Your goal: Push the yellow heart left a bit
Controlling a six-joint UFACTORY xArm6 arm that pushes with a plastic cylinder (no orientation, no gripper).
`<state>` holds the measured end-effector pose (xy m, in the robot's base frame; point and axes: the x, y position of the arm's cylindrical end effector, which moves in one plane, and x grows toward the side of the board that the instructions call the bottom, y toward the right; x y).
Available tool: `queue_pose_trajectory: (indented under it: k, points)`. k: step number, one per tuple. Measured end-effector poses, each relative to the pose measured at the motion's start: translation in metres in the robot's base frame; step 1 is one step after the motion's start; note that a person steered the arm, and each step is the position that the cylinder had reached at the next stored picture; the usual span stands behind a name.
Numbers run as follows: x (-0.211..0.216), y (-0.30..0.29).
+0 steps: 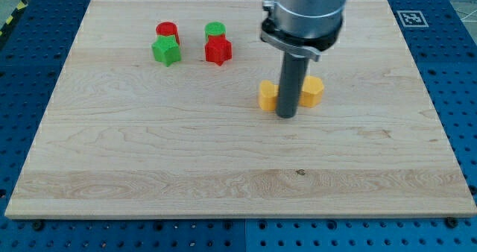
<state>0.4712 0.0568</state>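
My tip (287,115) rests on the wooden board (149,162), a bare rod holding nothing, standing between two yellow blocks right of the board's centre. The rod hides part of each, so I cannot tell which is the yellow heart, its pointing or its long axis: yellow block on the view's left (267,95), yellow block on the view's right (312,91). Toward the top-left corner sit a red cylinder (167,31), green star (167,51), green cylinder (215,30) and red star (218,51).
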Motion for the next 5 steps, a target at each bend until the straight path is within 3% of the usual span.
queue_pose_trajectory:
  k: [2,5]
  points:
    - [-0.016,-0.026]
    - [-0.044,0.007]
